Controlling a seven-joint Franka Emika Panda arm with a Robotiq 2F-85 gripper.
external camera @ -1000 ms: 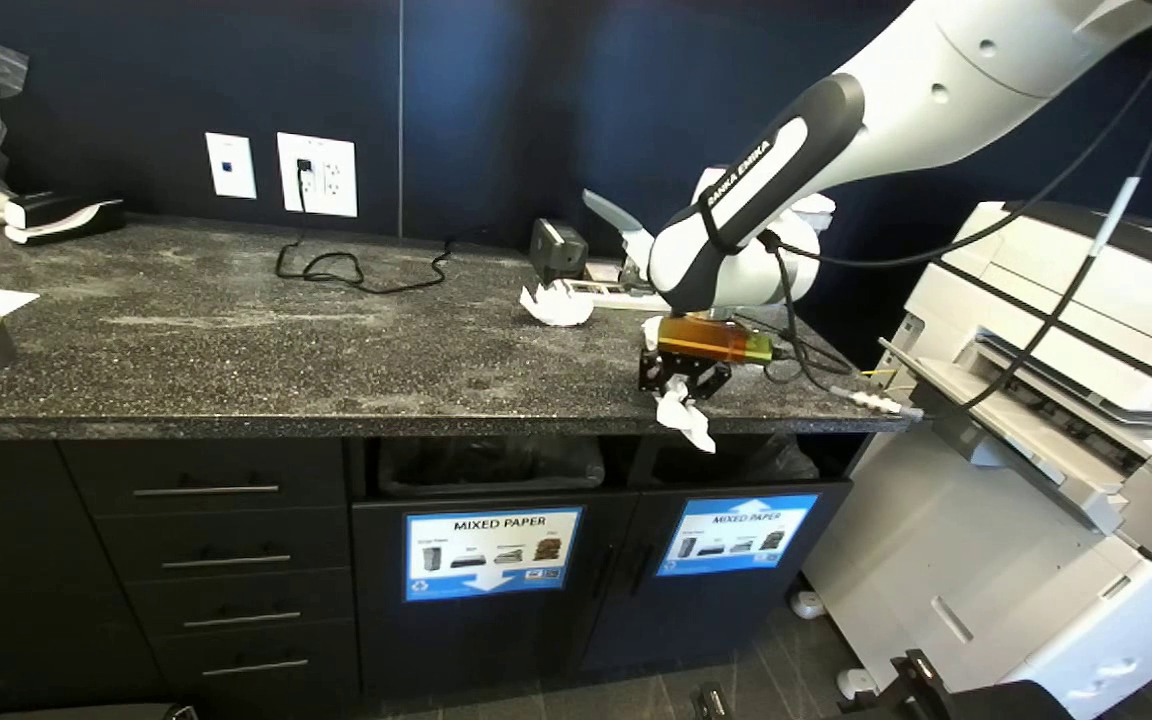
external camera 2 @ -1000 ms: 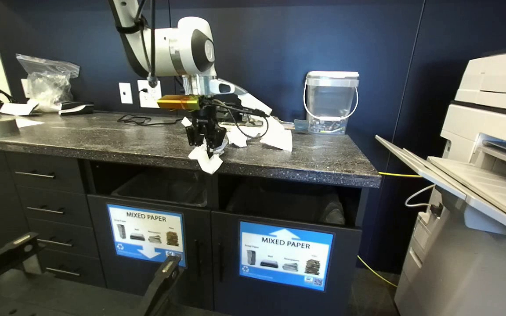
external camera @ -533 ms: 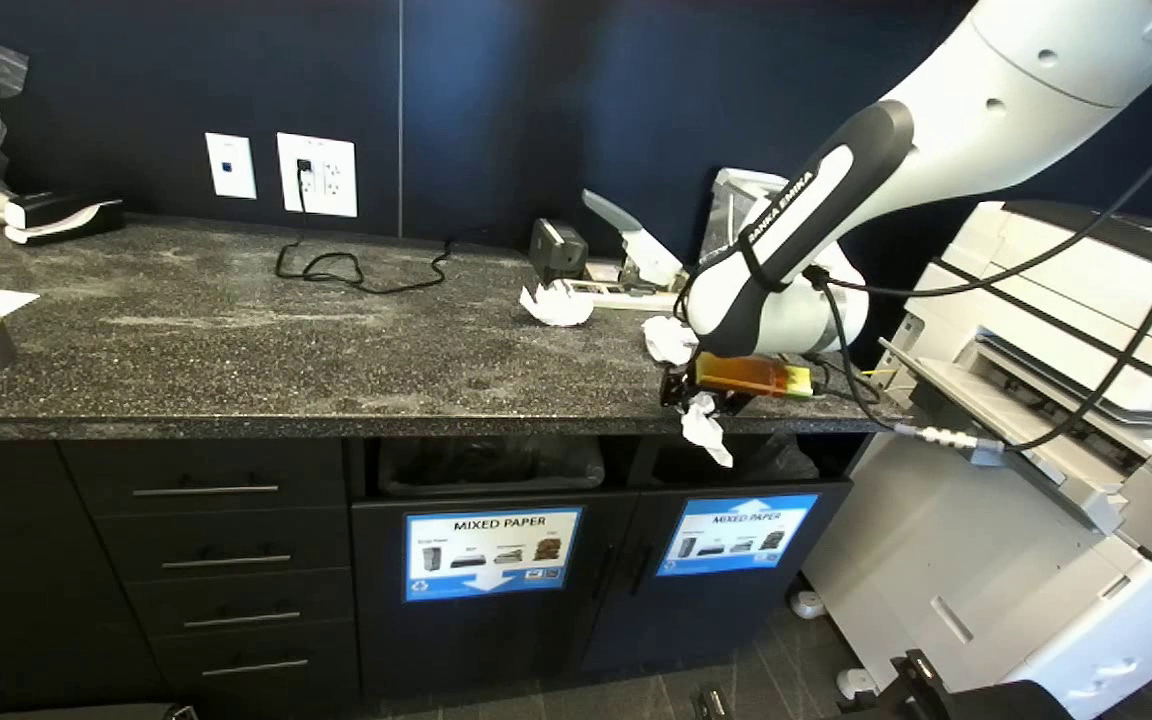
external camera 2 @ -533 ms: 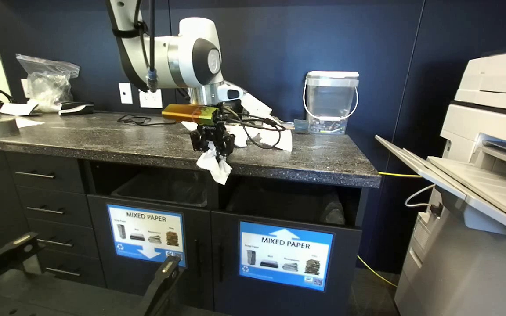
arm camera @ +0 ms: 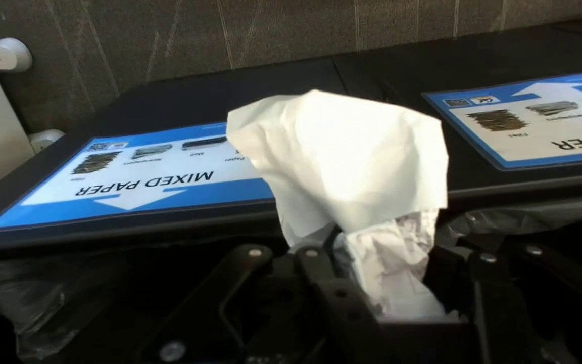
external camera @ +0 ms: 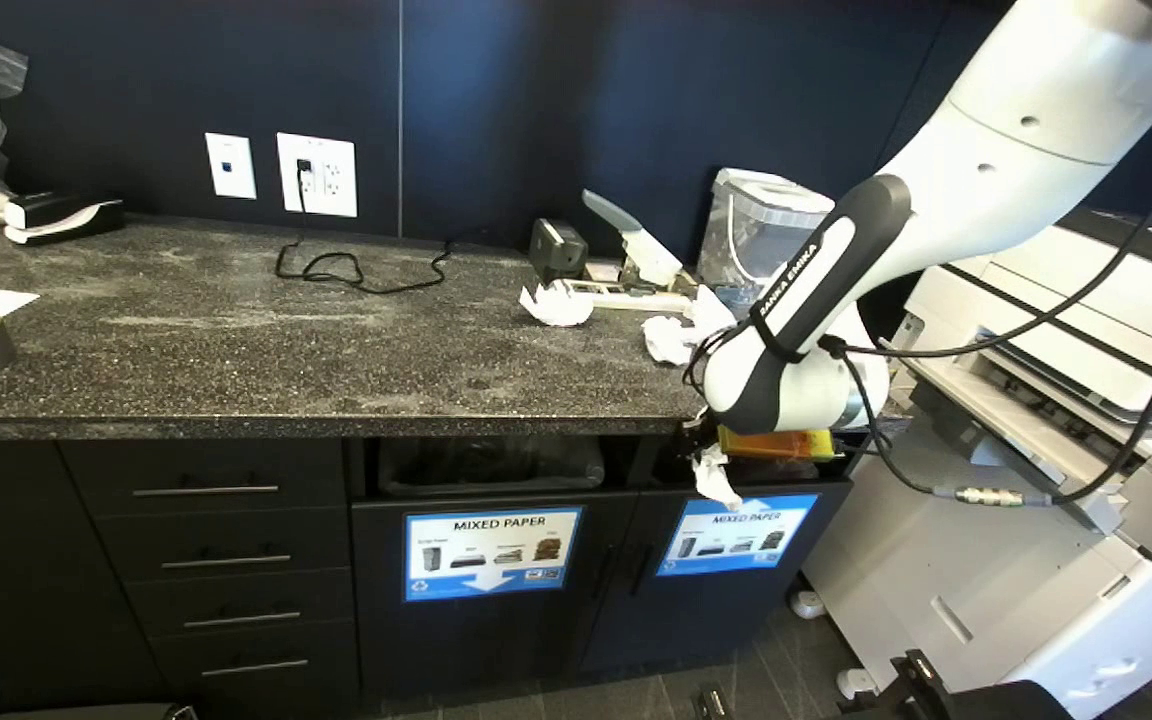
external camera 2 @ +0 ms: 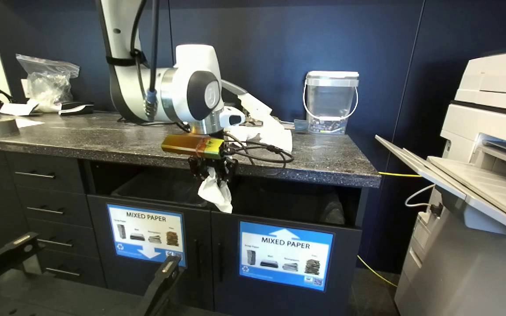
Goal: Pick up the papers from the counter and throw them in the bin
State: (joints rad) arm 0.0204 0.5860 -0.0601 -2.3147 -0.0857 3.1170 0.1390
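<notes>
My gripper (external camera 2: 214,169) is shut on a crumpled white paper (external camera 2: 216,193), which dangles below the fingers in both exterior views. It stands just off the front edge of the dark speckled counter (external camera: 336,350), near the post between the two slots. In the wrist view the held paper (arm camera: 341,156) spreads out past the fingers (arm camera: 329,283) and covers part of the bin's label. The bin (external camera 2: 345,259) has a mostly blue label and an open slot at its top. More white papers lie on the counter: a curled piece (external camera: 556,305), a crumpled piece (external camera: 669,340) and a larger sheet (external camera 2: 277,137).
Left of the bin is a twin front (external camera 2: 147,232) with a whiter label. A pale bucket (external camera 2: 331,103), a white-handled device (external camera: 641,245) and a black cable (external camera: 361,280) stand or lie toward the wall. A printer (external camera 2: 490,114) stands at the right.
My gripper has come down and forward from above the counter to below its front edge, the paper still in its jaws. The papers on the counter have not moved.
</notes>
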